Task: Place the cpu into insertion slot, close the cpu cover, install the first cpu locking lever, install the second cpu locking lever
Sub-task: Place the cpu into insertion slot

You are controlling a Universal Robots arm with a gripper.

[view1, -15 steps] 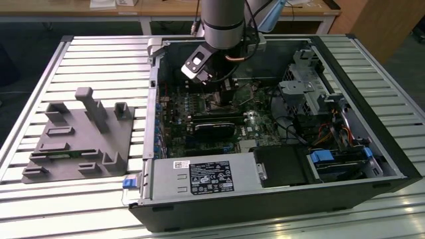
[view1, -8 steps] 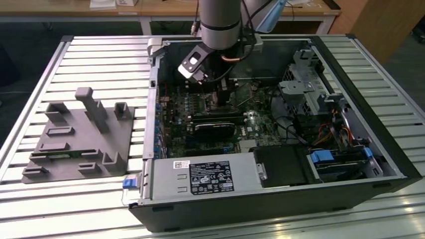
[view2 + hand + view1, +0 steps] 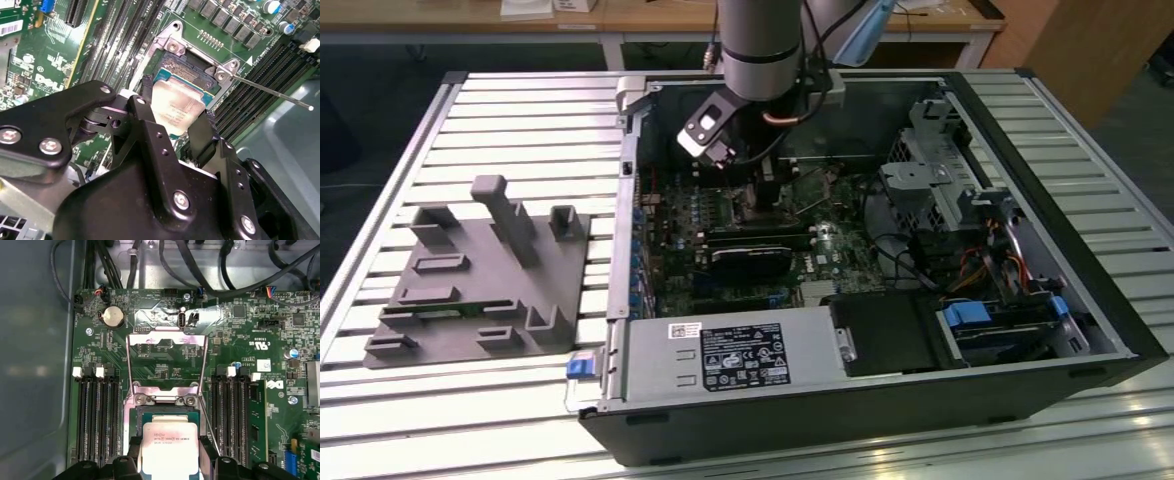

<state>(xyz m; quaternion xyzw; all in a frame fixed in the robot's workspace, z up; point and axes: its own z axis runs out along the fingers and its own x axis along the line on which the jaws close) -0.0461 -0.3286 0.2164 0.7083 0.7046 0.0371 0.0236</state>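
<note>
The cpu (image 3: 170,445), a small square chip with a silvery-tan top, sits between my gripper's (image 3: 170,460) black fingers (image 3: 136,455), which press on two opposite edges. In the second wrist view the cpu (image 3: 176,106) hangs just over the insertion slot (image 3: 186,75), partly overlapping its silvery rim. The insertion slot (image 3: 165,414) is a dark square socket on the green motherboard. The cpu cover (image 3: 167,340), a thin metal frame with a window, stands flipped open behind the slot. A thin lever rod (image 3: 272,92) sticks out sideways, unlatched. In the exterior view my gripper (image 3: 765,200) reaches down into the open computer case.
Long black memory slots (image 3: 97,420) flank the socket on both sides. Cables (image 3: 200,270) run along the case wall past the board. A silver-grey power supply box (image 3: 894,330) lies along the case's near side, and drive bays fill the exterior view's right. A grey fixture (image 3: 480,280) lies on the table at its left.
</note>
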